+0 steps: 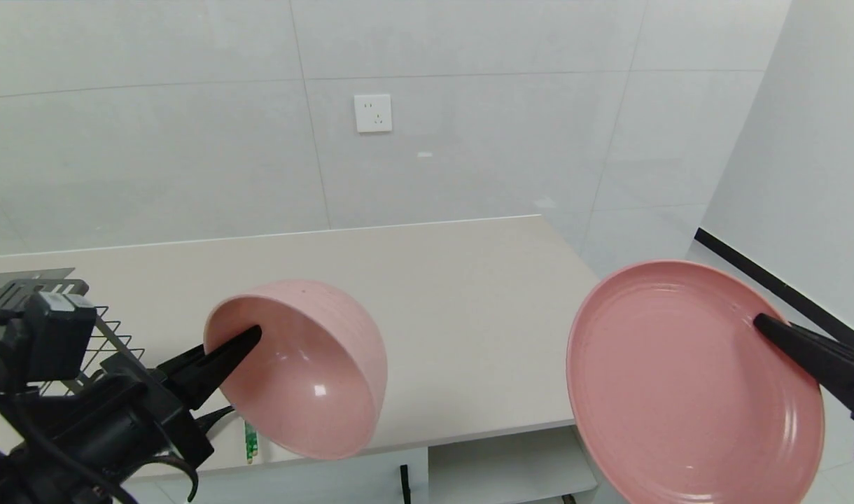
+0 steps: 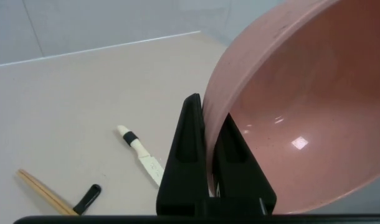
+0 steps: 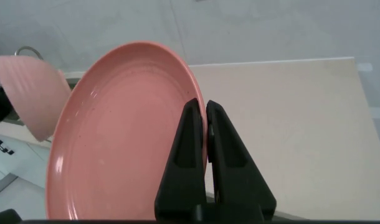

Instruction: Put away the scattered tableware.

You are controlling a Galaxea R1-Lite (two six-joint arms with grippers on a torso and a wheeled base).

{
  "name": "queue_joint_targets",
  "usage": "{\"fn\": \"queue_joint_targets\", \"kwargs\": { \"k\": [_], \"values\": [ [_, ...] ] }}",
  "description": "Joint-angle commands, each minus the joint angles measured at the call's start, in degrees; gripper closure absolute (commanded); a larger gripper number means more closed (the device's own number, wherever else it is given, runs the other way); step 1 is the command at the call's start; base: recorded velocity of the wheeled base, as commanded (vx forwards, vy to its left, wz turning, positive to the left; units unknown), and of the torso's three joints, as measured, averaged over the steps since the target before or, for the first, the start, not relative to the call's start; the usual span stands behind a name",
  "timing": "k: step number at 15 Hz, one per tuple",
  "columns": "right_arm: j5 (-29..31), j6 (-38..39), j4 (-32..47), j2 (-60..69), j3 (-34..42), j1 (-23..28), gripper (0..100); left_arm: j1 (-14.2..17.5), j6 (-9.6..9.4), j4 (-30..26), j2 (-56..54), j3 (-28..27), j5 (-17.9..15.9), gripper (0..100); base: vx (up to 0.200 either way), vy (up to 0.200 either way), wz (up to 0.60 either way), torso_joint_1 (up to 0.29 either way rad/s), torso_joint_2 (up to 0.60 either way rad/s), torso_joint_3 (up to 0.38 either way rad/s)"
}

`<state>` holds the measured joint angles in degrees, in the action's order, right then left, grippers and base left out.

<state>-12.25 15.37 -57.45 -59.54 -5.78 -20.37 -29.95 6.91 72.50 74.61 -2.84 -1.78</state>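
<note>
A pink bowl (image 1: 308,385) hangs tipped on its side above the counter's front edge, its rim pinched by my left gripper (image 1: 248,336), which is shut on it. From the left wrist, that bowl (image 2: 308,106) sits clamped between the black fingers (image 2: 190,143). At the right, off the counter's end, my right gripper (image 1: 766,323) is shut on the rim of a pink plate (image 1: 686,392), held tilted up on edge. In the right wrist view, the plate (image 3: 121,124) is gripped at its rim, with the bowl (image 3: 31,93) farther off.
A black wire dish rack (image 1: 56,315) stands at the counter's left. On the beige counter (image 1: 462,294) lie wooden chopsticks (image 2: 43,191), a white-handled knife (image 2: 140,152) and a small black handle (image 2: 87,198). A green-patterned utensil (image 1: 250,441) lies near the front edge.
</note>
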Motion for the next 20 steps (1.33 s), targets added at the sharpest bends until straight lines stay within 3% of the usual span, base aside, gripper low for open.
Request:
{"fn": "queue_joint_targets", "kwargs": {
  "k": [1, 4, 5, 8, 13, 18, 20],
  "values": [
    [0.03, 0.36, -0.03, -0.14, 0.15, 0.68, 100, -0.63, -0.23, 0.28, -1.83, 2.58, 0.73, 100, 0.0, 0.0, 0.0, 0.0, 0.0, 0.0],
    [-0.05, -0.17, -0.47, -0.75, -0.73, 0.33, 100, -0.46, -1.29, -3.06, -3.15, 2.84, 2.31, 100, 0.0, 0.0, 0.0, 0.0, 0.0, 0.0],
    [-0.05, -0.26, -1.08, -0.67, -1.25, 0.24, 100, -1.69, -2.25, -4.65, -4.47, 2.84, 2.4, 100, 0.0, 0.0, 0.0, 0.0, 0.0, 0.0],
    [-0.05, -0.43, -4.86, -0.75, -1.25, 0.16, 100, -1.95, -3.04, -4.03, -6.05, 2.84, 2.4, 100, 0.0, 0.0, 0.0, 0.0, 0.0, 0.0],
    [-0.05, -6.85, -5.21, -3.65, 1.21, 0.16, 100, -1.86, -2.96, -4.03, -6.05, 2.84, 2.4, 100, -0.16, 0.0, 0.0, 0.007, 0.0, -0.002],
    [-0.05, -7.29, -5.21, -4.09, 2.09, 0.07, 100, -1.86, -2.87, -4.03, -5.88, 2.84, 2.48, 100, 0.0, 0.0, 0.0, 0.0, 0.0, 0.0],
    [-0.05, -7.29, -5.21, -4.01, 2.17, 0.07, 100, -1.86, -2.87, -3.94, -6.05, 2.84, 2.48, 100, -0.2, 0.0, 0.0, 0.015, 0.0, 0.007]
  ]
}}
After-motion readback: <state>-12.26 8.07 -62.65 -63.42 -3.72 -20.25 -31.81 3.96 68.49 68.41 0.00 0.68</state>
